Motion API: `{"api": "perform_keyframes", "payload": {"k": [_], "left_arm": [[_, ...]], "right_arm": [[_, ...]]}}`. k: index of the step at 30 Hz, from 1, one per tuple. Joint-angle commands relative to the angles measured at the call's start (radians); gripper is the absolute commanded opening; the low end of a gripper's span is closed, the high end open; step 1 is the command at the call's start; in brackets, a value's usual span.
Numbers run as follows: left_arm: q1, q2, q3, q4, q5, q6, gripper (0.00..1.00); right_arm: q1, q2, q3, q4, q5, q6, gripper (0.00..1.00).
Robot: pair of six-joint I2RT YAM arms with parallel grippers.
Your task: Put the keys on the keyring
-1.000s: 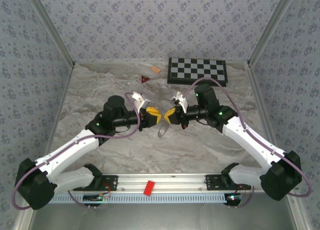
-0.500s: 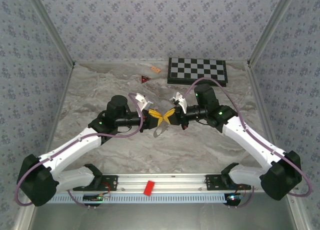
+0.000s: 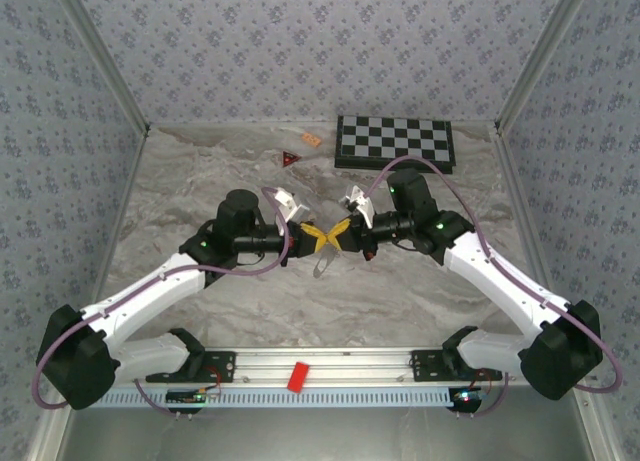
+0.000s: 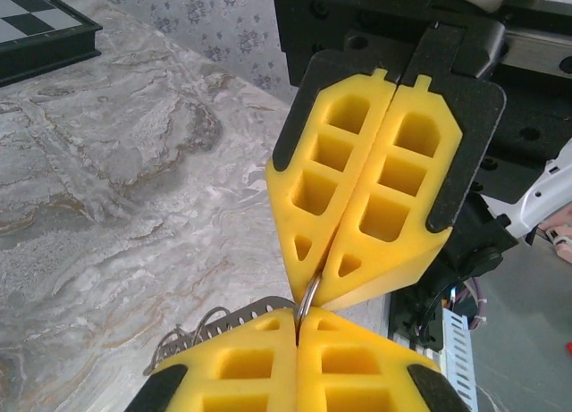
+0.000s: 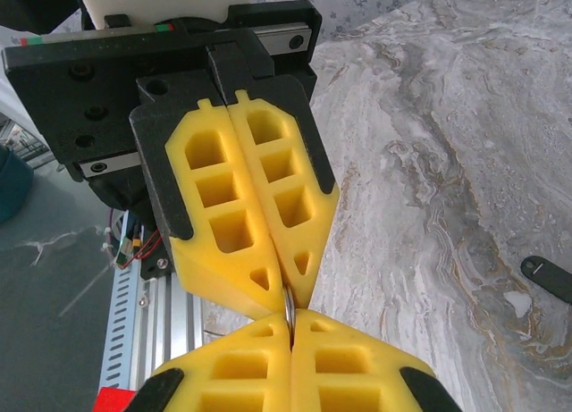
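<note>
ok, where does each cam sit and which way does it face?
Top external: above and behind the arm bases, looking down at the marble table and chessboard; left gripper and right gripper meet tip to tip.
Left wrist: on the left wrist, facing the right gripper; own fingers at the bottom.
Right wrist: on the right wrist, facing the left gripper; own fingers at the bottom.
Shared: both wrist views show the keyring pinched between shut tips.

A: The keyring (image 4: 308,300)?
B: Thin and silvery, edge-on, pinched where the yellow jaws meet, lower centre.
A: The key (image 5: 547,278)?
B: Small, black-headed, lying flat on the marble table (image 5: 447,162), right edge of frame.
</note>
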Motion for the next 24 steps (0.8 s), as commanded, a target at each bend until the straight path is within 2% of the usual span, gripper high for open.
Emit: {"api": "perform_keyframes", "payload": {"k": [1,5,9,10,11,16,20,24], "left_arm": [[-0.013,-0.007,0.023,0.079,-0.016,-0.014,0.00],[-0.013,-0.027,-0.011,0.170,-0.044,-0.061,0.00],[-0.013,-0.042,-0.044,0.286,-0.081,-0.133,0.00],[-0.013,-0.046,-0.056,0.320,-0.092,-0.155,0.00],[-0.013,-0.050,-0.068,0.361,-0.102,-0.175,0.00],[-0.016,-0.057,-0.106,0.524,-0.161,-0.280,0.00],[-0.027,-0.048,-0.129,0.629,-0.199,-0.343,0.00],[-0.058,-0.043,-0.129,0.650,-0.230,-0.341,0.00]], "right_arm": [[0.009,-0.025,0.012,0.039,-0.002,0.008,0.26],[-0.011,-0.091,-0.054,0.154,0.040,0.067,0.31],[-0.046,-0.177,-0.167,0.368,0.108,0.194,0.33],[-0.055,-0.197,-0.206,0.436,0.138,0.237,0.39],[-0.059,-0.211,-0.237,0.491,0.165,0.269,0.39],[-0.065,-0.249,-0.376,0.792,0.233,0.393,0.35],[-0.063,-0.228,-0.414,0.920,0.250,0.501,0.32],[-0.058,-0.194,-0.429,1.049,0.221,0.602,0.31]]}}
